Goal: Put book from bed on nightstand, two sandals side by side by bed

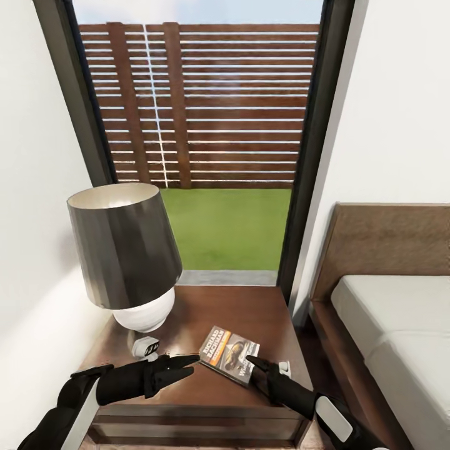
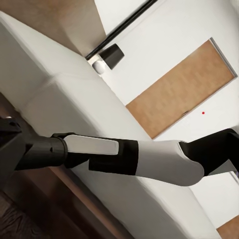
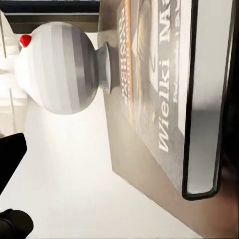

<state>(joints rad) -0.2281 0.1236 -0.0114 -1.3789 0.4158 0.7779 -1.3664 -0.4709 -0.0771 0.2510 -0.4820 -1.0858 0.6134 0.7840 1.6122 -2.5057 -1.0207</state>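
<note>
Crowding book (image 1: 229, 354) on nightstand (image 1: 262, 312): lamp (image 1: 128, 253) (big shade), right gripper (image 1: 257, 364).

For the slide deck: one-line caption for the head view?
Book lying on the nightstand beside the lamp, right gripper at its edge, left gripper nearby.

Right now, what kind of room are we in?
Most likely a bedroom: a bed with a wooden headboard sits beside a dark nightstand carrying a table lamp and a book. A tall window looks onto grass and a slatted fence.
</note>
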